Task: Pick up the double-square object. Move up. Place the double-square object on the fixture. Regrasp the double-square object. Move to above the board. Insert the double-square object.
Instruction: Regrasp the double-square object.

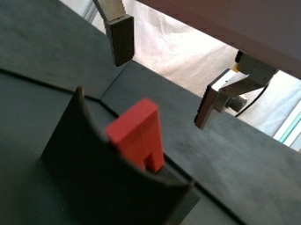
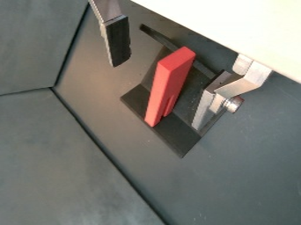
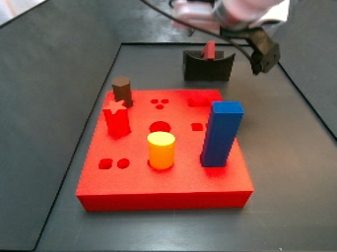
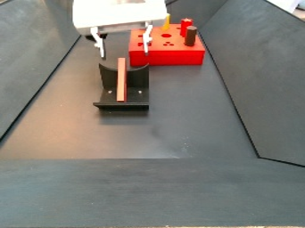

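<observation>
The double-square object (image 2: 168,86) is a thin red slab leaning in the notch of the dark fixture (image 2: 177,134). It shows in both wrist views (image 1: 135,132) and both side views (image 3: 208,49) (image 4: 123,82). My gripper (image 2: 165,76) is open and empty, with one finger on each side of the slab and touching neither it nor the fixture (image 1: 83,154). In a side view my gripper (image 4: 120,44) hangs just above the fixture (image 4: 123,102). The red board (image 3: 132,187) lies apart from the fixture (image 3: 208,69); it also shows behind it in a side view (image 4: 179,55).
On the board stand a blue block (image 3: 222,133), a yellow cylinder (image 3: 161,150), a red star-topped peg (image 3: 116,121) and a dark brownish peg (image 3: 121,92). Sloping dark walls enclose the floor on all sides.
</observation>
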Robot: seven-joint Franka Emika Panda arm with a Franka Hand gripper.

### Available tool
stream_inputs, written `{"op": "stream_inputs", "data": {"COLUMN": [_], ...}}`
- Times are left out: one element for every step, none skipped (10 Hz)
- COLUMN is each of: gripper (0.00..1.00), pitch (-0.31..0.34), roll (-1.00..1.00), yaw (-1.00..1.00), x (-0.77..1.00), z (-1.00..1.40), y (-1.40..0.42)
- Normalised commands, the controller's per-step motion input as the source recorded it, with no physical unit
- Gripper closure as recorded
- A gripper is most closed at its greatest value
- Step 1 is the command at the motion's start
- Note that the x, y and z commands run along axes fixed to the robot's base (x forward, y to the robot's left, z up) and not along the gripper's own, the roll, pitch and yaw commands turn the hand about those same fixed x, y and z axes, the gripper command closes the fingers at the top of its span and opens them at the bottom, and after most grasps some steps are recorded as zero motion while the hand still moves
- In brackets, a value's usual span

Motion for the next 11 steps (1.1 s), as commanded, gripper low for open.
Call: {"op": "stream_inputs", "data": {"gripper": [0.0,0.0,0.0,0.0,0.0,0.0,0.0,0.0,0.0,0.0,1.0], "pitch": [-0.076,-0.072,-0.065,-0.059,-0.045,-0.02,-0.023,-0.023,-0.023,-0.023,0.0], "roll": [0.06,0.06,0.06,0.06,0.06,0.05,0.05,0.05,0.05,0.05,0.0], "yaw": [0.04,0.01,0.0,0.0,-0.01,-0.01,-0.01,-0.01,-0.01,-0.01,0.0], "x": [0.12,0.1,0.08,0.08,0.07,0.04,0.03,0.03,0.03,0.03,0.0], "z": [-0.97,-0.77,-0.62,-0.53,-0.34,-0.18,-0.17,-0.17,-0.17,-0.17,0.0], "y": [0.02,0.02,0.01,0.01,0.01,0.0,0.0,0.0,0.0,0.0,0.0]}}
